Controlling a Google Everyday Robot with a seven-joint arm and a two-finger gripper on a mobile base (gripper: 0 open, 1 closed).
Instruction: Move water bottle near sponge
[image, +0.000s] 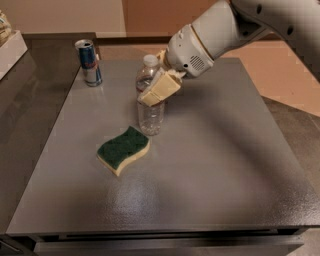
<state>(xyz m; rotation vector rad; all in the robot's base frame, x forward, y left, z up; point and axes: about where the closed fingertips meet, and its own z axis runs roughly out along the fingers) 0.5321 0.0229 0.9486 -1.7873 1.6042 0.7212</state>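
Observation:
The water bottle, clear with a white cap, stands upright on the grey table, just behind and to the right of the sponge. The sponge lies flat, green side up over a pale yellow base, almost touching the bottle's foot. My gripper reaches in from the upper right and is open around the bottle's middle. One cream finger lies across the bottle's front; the other is hidden behind the bottle.
A blue-and-silver drink can stands at the table's back left corner. A white box edge shows at the far left, off the table. My white arm crosses the upper right.

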